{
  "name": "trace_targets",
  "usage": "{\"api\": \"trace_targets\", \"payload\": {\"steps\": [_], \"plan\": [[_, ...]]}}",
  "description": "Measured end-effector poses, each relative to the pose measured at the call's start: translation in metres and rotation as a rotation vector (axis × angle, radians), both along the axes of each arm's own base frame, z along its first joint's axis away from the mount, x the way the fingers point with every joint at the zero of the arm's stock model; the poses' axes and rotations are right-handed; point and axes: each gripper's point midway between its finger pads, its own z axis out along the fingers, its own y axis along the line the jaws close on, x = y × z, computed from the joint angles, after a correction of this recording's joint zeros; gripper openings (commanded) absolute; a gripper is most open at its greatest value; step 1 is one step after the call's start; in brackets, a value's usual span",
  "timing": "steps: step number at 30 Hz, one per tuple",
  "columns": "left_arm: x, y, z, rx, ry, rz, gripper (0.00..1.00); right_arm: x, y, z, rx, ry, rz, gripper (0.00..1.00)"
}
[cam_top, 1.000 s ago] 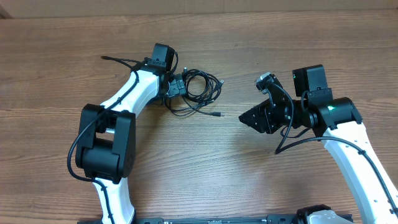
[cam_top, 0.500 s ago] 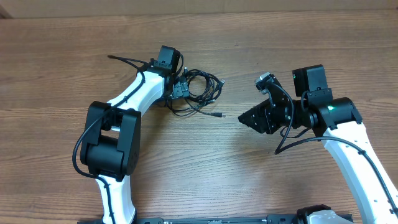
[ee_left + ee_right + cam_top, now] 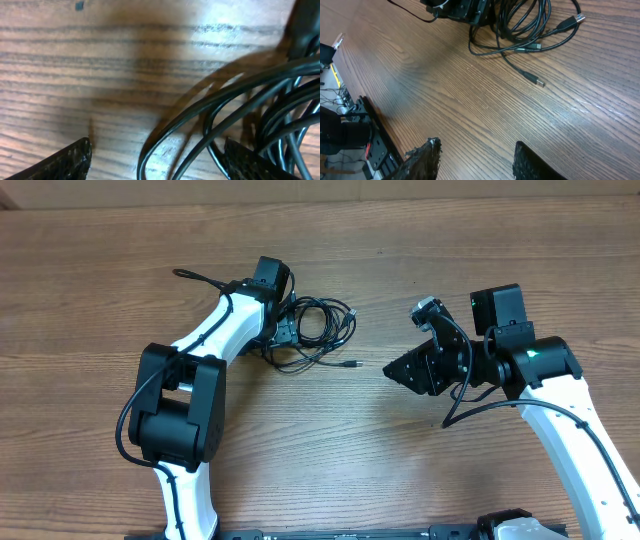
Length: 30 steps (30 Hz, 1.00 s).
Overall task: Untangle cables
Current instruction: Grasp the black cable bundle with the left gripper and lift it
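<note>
1. Counter: a wood-grain surface that carries the cords, with both arms reaching over it.
2. Cables: thin black cords in a loose coiled bundle. It lies flat on the wood, left of centre in the overhead view.
3. Loose ends: one cord trails out of the bundle's lower side and ends in a small silver-tipped plug, alone on bare wood. A second silver plug lies at the bundle's right edge.
4. Left arm: white, reaching to the bundle's left edge with its wrist low over the counter.
5. Left jaws: apart. In the left wrist view the fingertips sit at the lower corners. A cord loop curves across the gap, and denser strands crowd at the right-hand tip. Whether any strand touches a tip cannot be told.
6. Right arm: well apart from the bundle, to its right, with the wrist turned toward it.
7. Right jaws: apart, with only bare wood between the fingertips. The bundle lies well beyond them in the right wrist view.
</note>
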Motion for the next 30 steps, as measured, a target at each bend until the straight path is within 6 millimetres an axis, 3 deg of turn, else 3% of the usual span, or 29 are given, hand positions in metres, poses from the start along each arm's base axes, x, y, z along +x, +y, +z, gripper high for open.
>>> {"api": "trace_targets", "payload": {"steps": [3,9,17,27,30], "plan": [[-0.0016,0.0004,-0.0001,0.001,0.007,0.006,0.79,-0.0011,-0.0002,-0.0006,-0.001,0.006,0.0,0.46],[-0.0021,0.0005,-0.0002,-0.001,0.008,0.016,0.53,-0.0031,-0.0005,-0.0015,-0.003,0.017,0.0,0.46],[-0.003,-0.0014,-0.0008,0.0,0.01,0.01,0.4,-0.0035,-0.0006,-0.0017,-0.003,0.018,0.0,0.46],[-0.0024,-0.0023,-0.0007,-0.001,0.007,0.009,0.04,-0.0035,-0.0007,-0.0017,-0.004,0.019,0.0,0.46],[-0.0025,-0.0023,-0.0007,-0.001,0.008,0.007,0.04,-0.0036,-0.0007,-0.0018,-0.004,0.019,0.0,0.46]]}}
